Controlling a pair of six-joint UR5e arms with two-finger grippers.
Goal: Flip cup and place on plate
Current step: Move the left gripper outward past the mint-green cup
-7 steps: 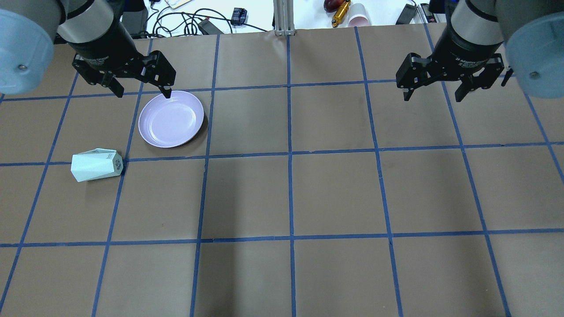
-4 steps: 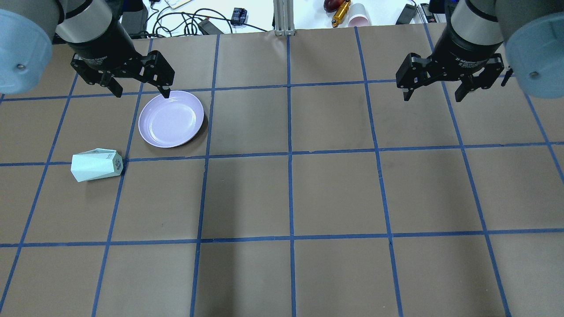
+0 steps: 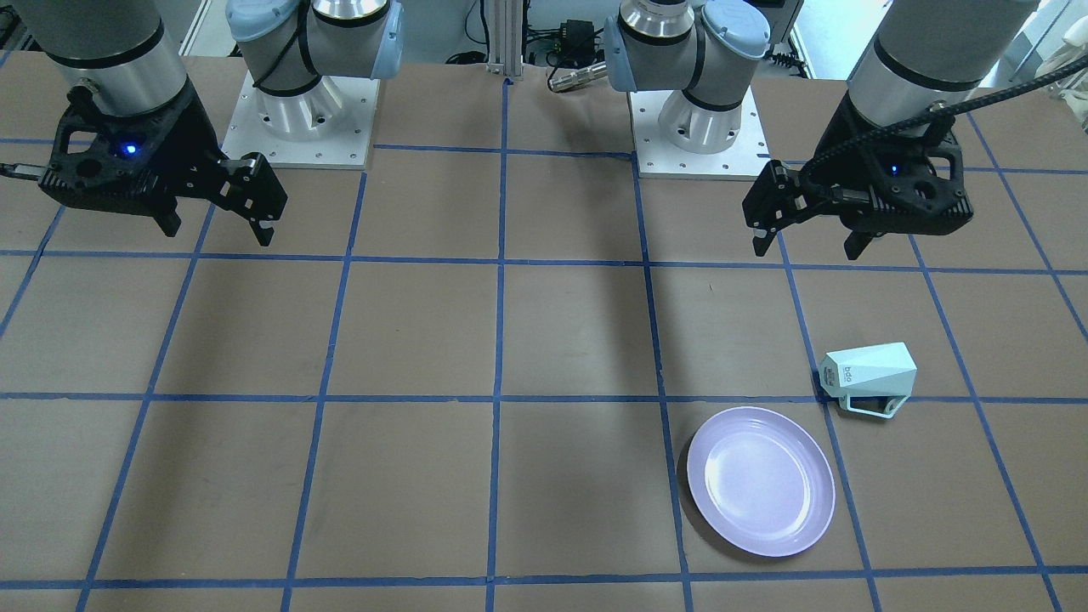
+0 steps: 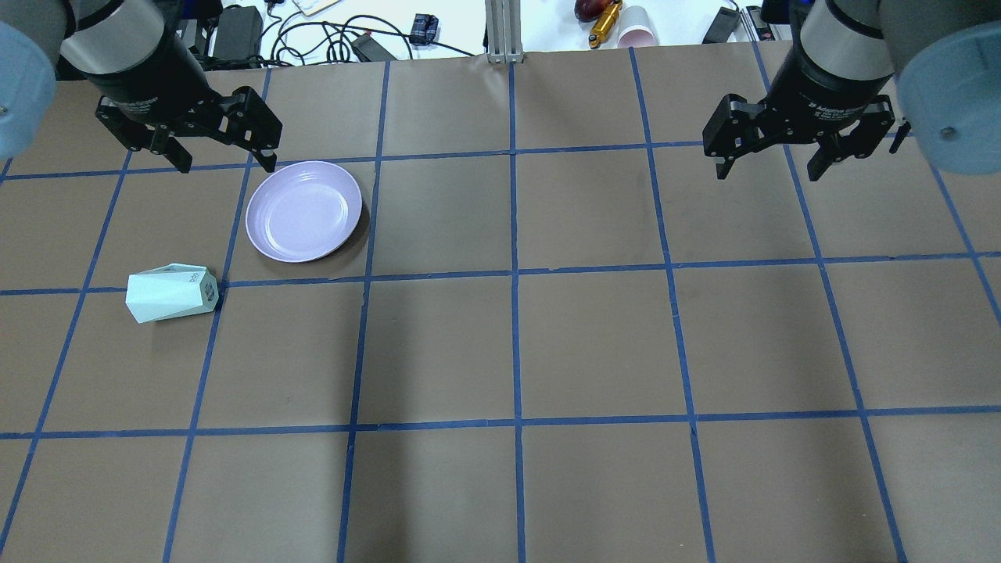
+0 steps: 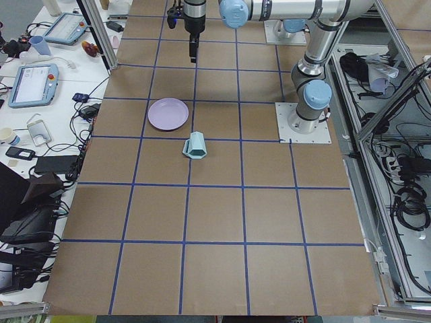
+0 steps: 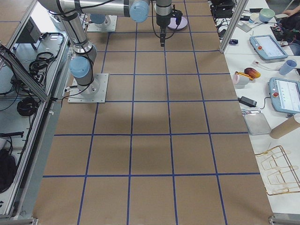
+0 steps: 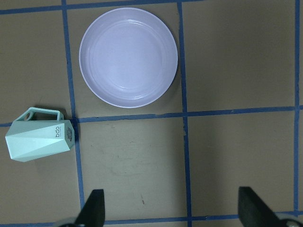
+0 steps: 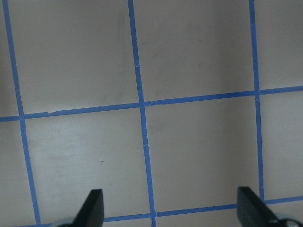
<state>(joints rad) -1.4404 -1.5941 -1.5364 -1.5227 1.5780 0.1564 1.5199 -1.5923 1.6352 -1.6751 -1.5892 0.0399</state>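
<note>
The mint-green faceted cup (image 4: 170, 292) lies on its side on the brown table, its lettered base toward the plate; it also shows in the front view (image 3: 869, 376), the left wrist view (image 7: 39, 141) and the left side view (image 5: 196, 145). The lavender plate (image 4: 303, 210) sits empty beside it, also in the front view (image 3: 760, 480) and the left wrist view (image 7: 128, 56). My left gripper (image 4: 227, 164) is open and empty, high above the table near the plate's far left edge. My right gripper (image 4: 768, 170) is open and empty, far off on the right.
Blue tape lines grid the brown table (image 4: 516, 344). Cables, a pink cup (image 4: 637, 27) and small items lie beyond the table's far edge. Both arm bases (image 3: 297, 110) stand at the robot's side of the table.
My left gripper has moved left and a little away from the plate's rim. The cup, plate and right gripper have not moved.
</note>
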